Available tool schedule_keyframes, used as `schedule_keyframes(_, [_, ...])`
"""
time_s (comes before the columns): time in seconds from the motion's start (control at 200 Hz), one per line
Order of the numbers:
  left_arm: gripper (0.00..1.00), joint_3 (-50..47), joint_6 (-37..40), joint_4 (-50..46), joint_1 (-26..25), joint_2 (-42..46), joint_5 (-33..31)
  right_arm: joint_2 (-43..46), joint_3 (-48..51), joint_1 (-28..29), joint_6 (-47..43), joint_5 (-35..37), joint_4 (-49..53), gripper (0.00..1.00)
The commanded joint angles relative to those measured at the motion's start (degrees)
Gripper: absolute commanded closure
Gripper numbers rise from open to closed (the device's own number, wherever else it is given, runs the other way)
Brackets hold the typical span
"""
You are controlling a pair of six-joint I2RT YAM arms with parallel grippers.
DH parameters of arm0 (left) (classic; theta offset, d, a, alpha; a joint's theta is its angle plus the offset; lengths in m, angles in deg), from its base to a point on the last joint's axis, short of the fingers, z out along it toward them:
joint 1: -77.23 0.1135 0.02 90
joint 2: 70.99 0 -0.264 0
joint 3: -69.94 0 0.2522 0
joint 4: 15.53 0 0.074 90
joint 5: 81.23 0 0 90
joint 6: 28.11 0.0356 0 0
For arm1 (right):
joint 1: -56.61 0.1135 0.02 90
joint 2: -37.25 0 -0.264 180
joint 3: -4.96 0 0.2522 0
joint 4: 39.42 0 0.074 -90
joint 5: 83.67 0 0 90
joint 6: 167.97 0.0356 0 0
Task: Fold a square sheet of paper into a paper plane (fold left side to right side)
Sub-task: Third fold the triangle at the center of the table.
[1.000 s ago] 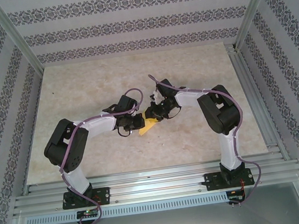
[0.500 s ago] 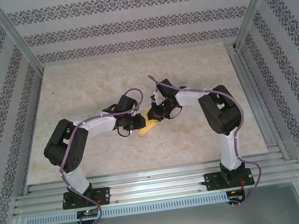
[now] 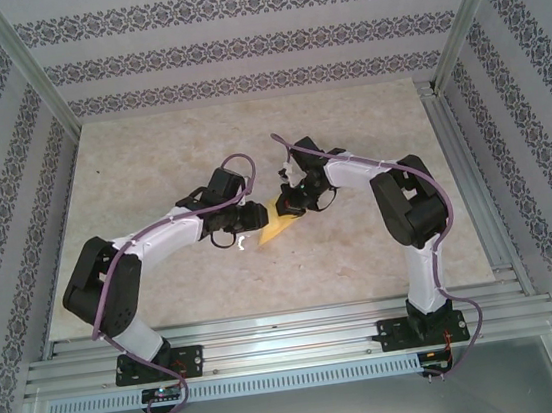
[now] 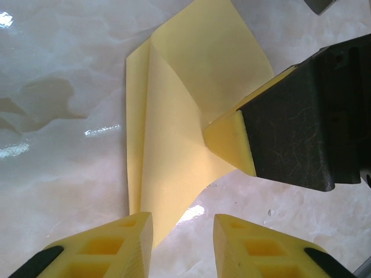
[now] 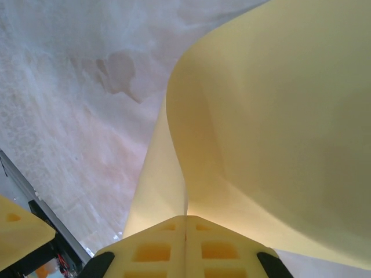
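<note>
Your right claw [image 5: 185, 227] is pinched together on the creased yellow paper [image 4: 174, 116], holding one edge curled up off the table [image 4: 52, 162]. Your left claw [image 4: 182, 234] hangs with fingers apart at the paper's tip.

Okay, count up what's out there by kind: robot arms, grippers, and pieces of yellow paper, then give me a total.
Robot arms: 2 (left arm, right arm)
Grippers: 2 (left gripper open, right gripper shut on the paper)
yellow paper sheet: 1
Total: 5
</note>
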Motion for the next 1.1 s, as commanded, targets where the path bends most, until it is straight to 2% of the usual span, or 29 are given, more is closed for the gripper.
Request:
schedule_keyframes(0.0, [0.70, 1.0, 0.8, -0.4, 0.4, -2.0, 1.0, -1.1, -1.2, -0.5, -2.4, 1.6, 1.5, 1.00])
schedule_keyframes(0.21, [0.79, 1.8, 0.5, 1.3, 0.2, -5.1, 3.8, -2.3, -2.0, -0.5, -2.7, 1.3, 1.7, 1.00])
schedule_keyframes(0.445, [0.83, 1.9, 0.0, 3.0, -0.4, -7.4, 4.6, -3.3, -2.8, -0.3, -3.1, 1.3, 2.1, 1.00])
schedule_keyframes(0.924, [0.86, 2.4, 1.3, -0.4, -0.8, -5.8, 0.2, -5.3, -4.5, 0.3, -3.6, 1.5, 2.4, 1.00])
schedule_keyframes(1.094, [0.86, 2.6, 1.2, -0.1, -0.9, -4.4, 0.6, -5.8, -4.9, 0.7, -3.6, 1.7, 2.8, 1.00])
